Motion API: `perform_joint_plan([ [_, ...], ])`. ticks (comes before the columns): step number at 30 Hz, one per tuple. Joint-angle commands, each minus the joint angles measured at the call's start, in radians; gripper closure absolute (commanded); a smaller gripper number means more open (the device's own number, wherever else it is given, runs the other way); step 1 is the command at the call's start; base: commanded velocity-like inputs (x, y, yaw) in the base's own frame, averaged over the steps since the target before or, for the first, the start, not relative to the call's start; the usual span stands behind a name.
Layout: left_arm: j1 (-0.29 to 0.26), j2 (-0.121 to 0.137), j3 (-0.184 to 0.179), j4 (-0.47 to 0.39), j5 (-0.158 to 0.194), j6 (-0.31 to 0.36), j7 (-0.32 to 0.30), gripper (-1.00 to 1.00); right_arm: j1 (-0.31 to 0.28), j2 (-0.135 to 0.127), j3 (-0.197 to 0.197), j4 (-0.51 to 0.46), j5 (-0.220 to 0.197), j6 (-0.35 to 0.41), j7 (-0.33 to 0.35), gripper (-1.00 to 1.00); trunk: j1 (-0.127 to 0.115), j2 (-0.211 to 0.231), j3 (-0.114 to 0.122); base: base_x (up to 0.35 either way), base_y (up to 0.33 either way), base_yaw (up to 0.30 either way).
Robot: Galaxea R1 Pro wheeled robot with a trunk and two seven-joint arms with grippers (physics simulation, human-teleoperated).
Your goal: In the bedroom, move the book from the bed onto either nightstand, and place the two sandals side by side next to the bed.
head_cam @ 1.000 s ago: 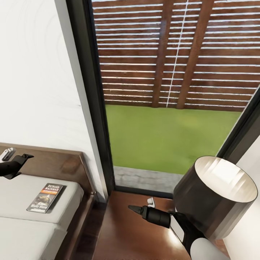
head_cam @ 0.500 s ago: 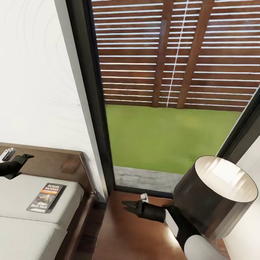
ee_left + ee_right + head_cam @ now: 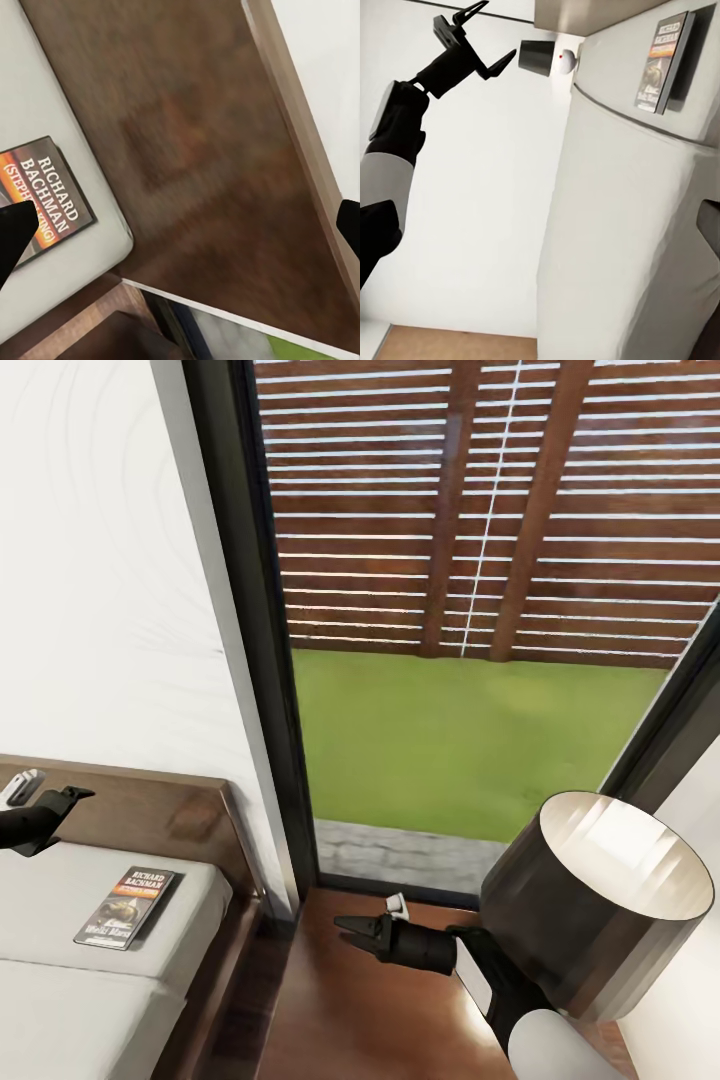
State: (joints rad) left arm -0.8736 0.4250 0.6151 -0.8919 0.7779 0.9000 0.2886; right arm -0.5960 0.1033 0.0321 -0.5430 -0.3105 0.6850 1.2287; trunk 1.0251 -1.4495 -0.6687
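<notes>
Book flat on the bed, both our claws empty, lamp and nightstand off to the right.

Far left, our left gripper [image 3: 72, 794] hovers over the bed [image 3: 60, 960] near the headboard [image 3: 160, 810]; from the right wrist camera its fingers [image 3: 499, 61] are spread wide, holding nothing. Just right of it, the book [image 3: 125, 906] lies face up on the pale mattress near the bed's right edge, its long axis running head to foot and tipped a little, with the "RICHARD BACHMAN" end toward the headboard. Moving right, we pass the dark window frame [image 3: 262, 660], fence [image 3: 480, 510] and grass [image 3: 450, 740]. Then the nightstand [image 3: 350, 1010], with our right gripper [image 3: 352, 930] over its glossy top, pointing left toward the bed, fingers parted and empty. Furthest right stands the dark lamp shade [image 3: 590, 900].
</notes>
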Motion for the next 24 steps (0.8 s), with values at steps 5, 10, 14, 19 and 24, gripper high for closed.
perform_joint_plan([
  [5, -0.001, 0.000, 0.002, -0.001, 0.011, 0.004, 0.009, -1.00, -0.001, -0.001, 0.003, 0.000, -0.007, 0.008, 0.000, -1.00, 0.000, 0.000, -0.006, 0.000, 0.000, 0.000],
  [10, -0.001, 0.000, 0.001, 0.000, 0.011, 0.004, 0.009, -1.00, -0.001, -0.001, 0.003, -0.001, -0.007, 0.007, -0.001, -1.00, 0.000, 0.000, -0.014, 0.000, 0.000, 0.000],
  [14, 0.000, -0.001, 0.001, 0.001, 0.011, 0.004, 0.009, -1.00, -0.001, -0.001, 0.003, 0.000, -0.007, 0.007, -0.001, -1.00, 0.000, 0.000, -0.020, 0.000, 0.000, 0.000],
  [19, 0.001, -0.002, 0.001, 0.001, 0.011, 0.003, 0.009, -1.00, -0.001, -0.001, 0.003, 0.000, -0.007, 0.007, -0.001, -1.00, 0.000, 0.000, -0.028, 0.000, 0.000, 0.000],
  [24, 0.001, -0.001, 0.002, 0.001, 0.011, 0.002, 0.009, -1.00, 0.000, -0.001, 0.003, -0.001, -0.007, 0.007, -0.001, -1.00, 0.000, 0.000, -0.036, 0.000, 0.000, 0.000],
])
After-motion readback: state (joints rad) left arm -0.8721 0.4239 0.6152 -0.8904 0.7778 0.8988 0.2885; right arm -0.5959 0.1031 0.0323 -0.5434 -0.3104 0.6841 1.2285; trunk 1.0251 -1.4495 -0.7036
